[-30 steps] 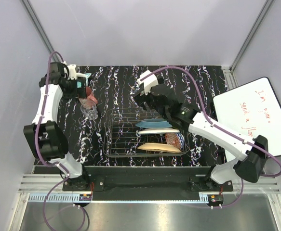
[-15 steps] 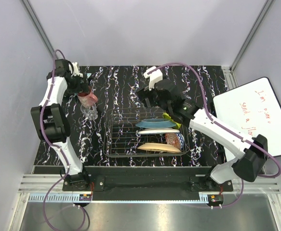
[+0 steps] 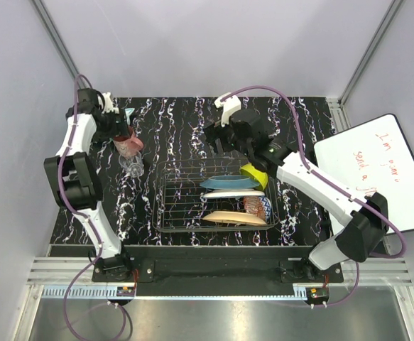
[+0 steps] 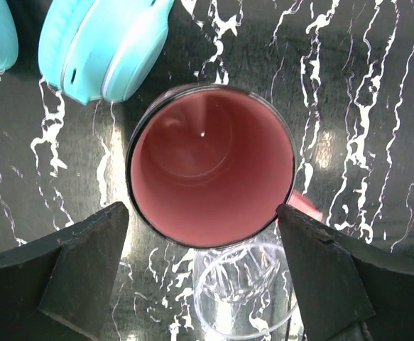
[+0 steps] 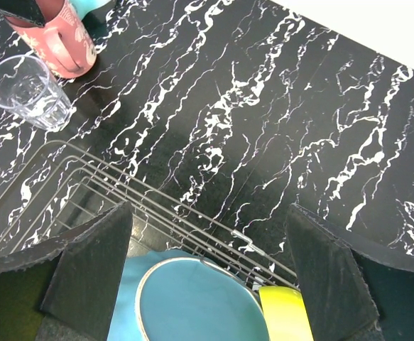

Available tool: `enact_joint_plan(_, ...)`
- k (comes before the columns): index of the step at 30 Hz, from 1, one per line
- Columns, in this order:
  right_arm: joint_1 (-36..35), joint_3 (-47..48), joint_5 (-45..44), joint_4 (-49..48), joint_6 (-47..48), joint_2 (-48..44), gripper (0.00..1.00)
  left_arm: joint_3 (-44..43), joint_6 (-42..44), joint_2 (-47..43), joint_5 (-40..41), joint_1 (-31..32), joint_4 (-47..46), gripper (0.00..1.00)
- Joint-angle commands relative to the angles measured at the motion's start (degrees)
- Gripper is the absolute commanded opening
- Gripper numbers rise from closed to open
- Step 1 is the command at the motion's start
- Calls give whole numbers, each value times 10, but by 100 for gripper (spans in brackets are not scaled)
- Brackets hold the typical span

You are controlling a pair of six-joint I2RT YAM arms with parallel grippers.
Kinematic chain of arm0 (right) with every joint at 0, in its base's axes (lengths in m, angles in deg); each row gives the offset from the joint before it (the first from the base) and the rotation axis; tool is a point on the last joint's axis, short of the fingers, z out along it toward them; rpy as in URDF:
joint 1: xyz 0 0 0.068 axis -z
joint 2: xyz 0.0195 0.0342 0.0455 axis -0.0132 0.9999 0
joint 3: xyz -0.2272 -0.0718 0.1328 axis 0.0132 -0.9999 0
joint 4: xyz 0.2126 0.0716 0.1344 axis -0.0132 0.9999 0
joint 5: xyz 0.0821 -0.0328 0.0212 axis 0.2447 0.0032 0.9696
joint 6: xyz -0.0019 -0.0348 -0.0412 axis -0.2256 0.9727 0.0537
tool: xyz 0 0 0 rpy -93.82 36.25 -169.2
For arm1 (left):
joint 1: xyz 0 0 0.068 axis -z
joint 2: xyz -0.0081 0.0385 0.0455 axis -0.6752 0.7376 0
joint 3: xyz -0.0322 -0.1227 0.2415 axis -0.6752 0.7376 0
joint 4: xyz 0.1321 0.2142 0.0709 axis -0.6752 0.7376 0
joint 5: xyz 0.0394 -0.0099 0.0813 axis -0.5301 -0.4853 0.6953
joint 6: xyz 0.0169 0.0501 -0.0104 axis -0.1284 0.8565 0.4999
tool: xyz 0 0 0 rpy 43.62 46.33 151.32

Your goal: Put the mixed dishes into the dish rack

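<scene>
Since a second ago the left arm has come down over the mug and the right arm has shifted slightly, uncovering the yellow-green bowl (image 3: 255,175). The left gripper (image 4: 201,213) is spread wide and straddles the round pink mug (image 4: 210,170), one dark wedge finger on each side of the rim; I can't tell whether they touch. The right gripper (image 5: 208,213) is also wide, with nothing between its fingers, above the rack's far edge. The table (image 3: 178,128) is glossy black with white marble veining. The dish rack (image 3: 165,206) is thin dark wire, rectangular, with low sides. It holds five dishes. Three plates stand on edge: a teal plate (image 3: 224,182), a white watermelon-print plate (image 3: 228,193) and a tan floral plate (image 3: 231,217). Two bowls sit at its right end, the yellow-green one at the far corner and the red patterned bowl (image 3: 258,206) nearer. Two dishes are outside on the left: the mug, upright, and one small clear glass (image 4: 242,298) with ribbed walls just beside it. The smooth teal cat-ear headphones (image 4: 100,42) lie just beyond the mug. One whiteboard (image 3: 377,170) lies at right.
</scene>
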Motion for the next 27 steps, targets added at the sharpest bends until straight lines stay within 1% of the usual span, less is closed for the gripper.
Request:
enact_joint_plan(1,9,18,21,-3,-7,1,94,25,5,-63,-15,-9,-5,90)
enact_joint_plan(3,11,14,25,-3,-8,0,94,49,-3,-88,-7,-9,-25,91)
enact_joint_plan(4,12,13,27,-4,-10,0,95,63,-22,-101,-5,-9,-39,91)
enact_joint_plan(5,13,12,30,-4,-10,0,94,100,-28,-116,-8,-9,-57,91)
enact_joint_plan(6,12,11,31,-3,-11,0,94,117,-41,-145,-12,-9,-90,91)
enact_joint_plan(9,12,6,35,-3,-13,-1,94,156,-69,-188,-19,-8,-132,91)
enact_joint_plan(12,12,0,39,-6,-16,-4,94,183,-97,-219,25,-8,-177,91)
enact_joint_plan(13,11,-1,40,-5,-17,-5,94,189,-104,-223,58,-8,-187,91)
enact_joint_plan(14,13,-3,42,-4,-18,-6,93,198,-110,-225,71,-8,-198,91)
enact_joint_plan(15,11,-4,43,-4,-18,-8,93,200,-119,-223,99,-9,-212,91)
enact_joint_plan(18,12,-10,40,-5,-22,-12,93,195,-137,-201,144,-6,-223,90)
enact_joint_plan(24,12,-22,33,-4,-27,-21,93,186,-164,-137,185,-5,-232,88)
enact_joint_plan(27,12,-25,31,-2,-30,-23,93,166,-158,-101,204,3,-232,88)
